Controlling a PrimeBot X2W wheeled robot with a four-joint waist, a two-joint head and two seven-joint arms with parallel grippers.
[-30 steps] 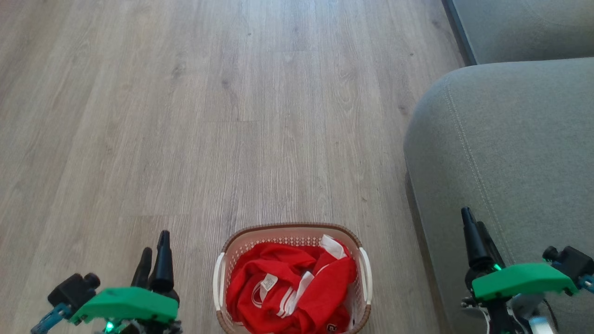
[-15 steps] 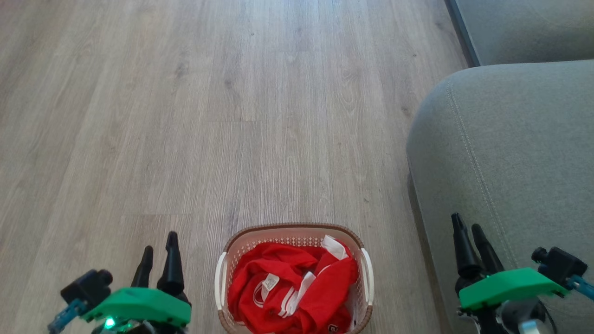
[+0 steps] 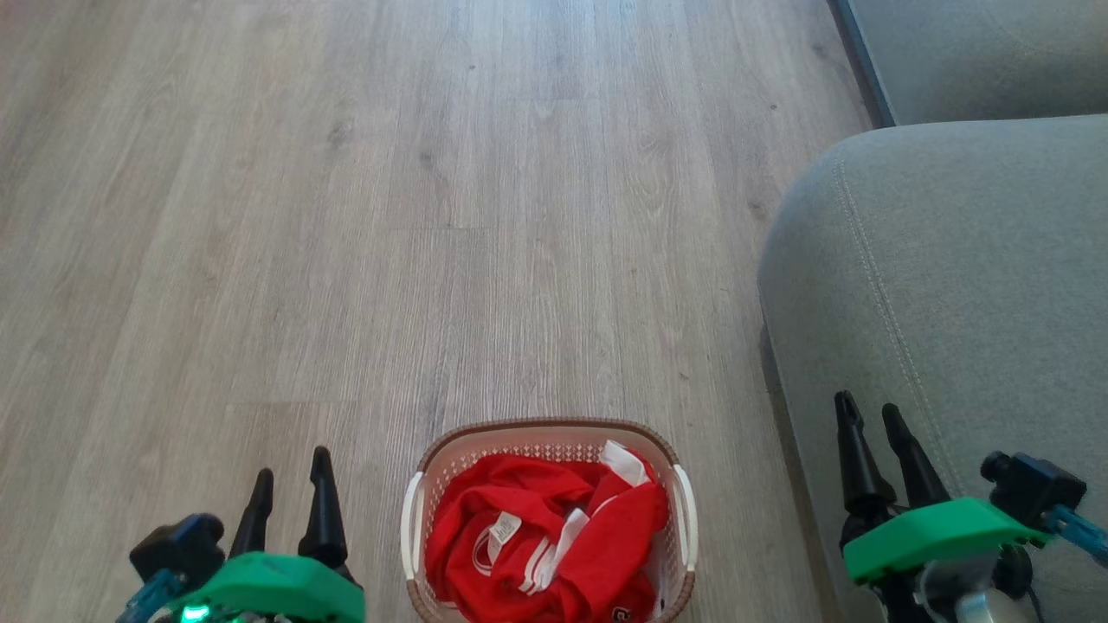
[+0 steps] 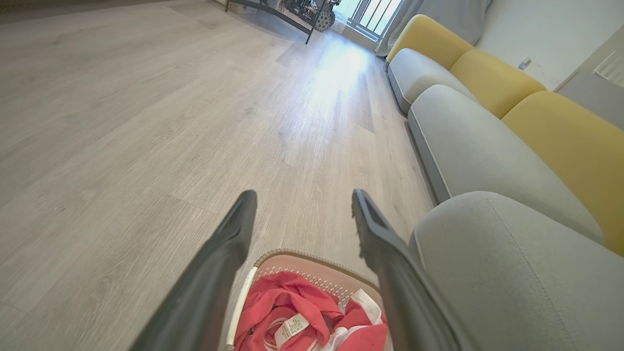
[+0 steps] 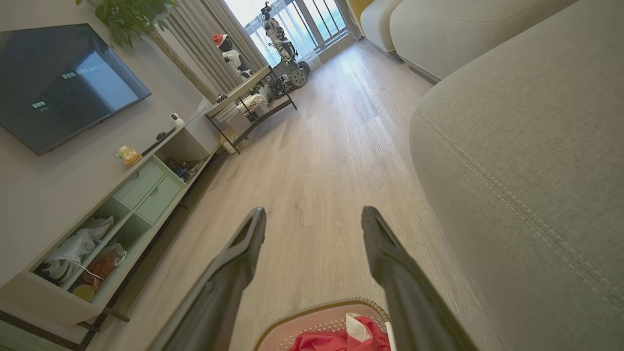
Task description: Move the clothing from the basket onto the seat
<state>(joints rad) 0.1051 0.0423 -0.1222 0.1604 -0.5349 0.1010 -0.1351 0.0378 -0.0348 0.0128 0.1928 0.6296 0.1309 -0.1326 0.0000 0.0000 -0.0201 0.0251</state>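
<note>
While the pale wood floor (image 3: 389,216) covers the upper left and centre of the head view, the grey seat (image 3: 952,260) takes up the right side. At bottom centre, the basket (image 3: 545,426) stands on the floor just beside the seat, with the red clothing (image 3: 537,536) bundled inside it. The left gripper (image 3: 290,463) at lower left and the right gripper (image 3: 866,405) at lower right both have their fingers spread apart, holding nothing.

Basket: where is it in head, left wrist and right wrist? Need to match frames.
Head view: basket at bottom centre, near rim cut off.
Left wrist view: basket at bottom centre, far half in frame.
Right wrist view: basket at the bottom edge, slightly right of centre.
Shared landmark: grey seat, right of the basket in all three.
</note>
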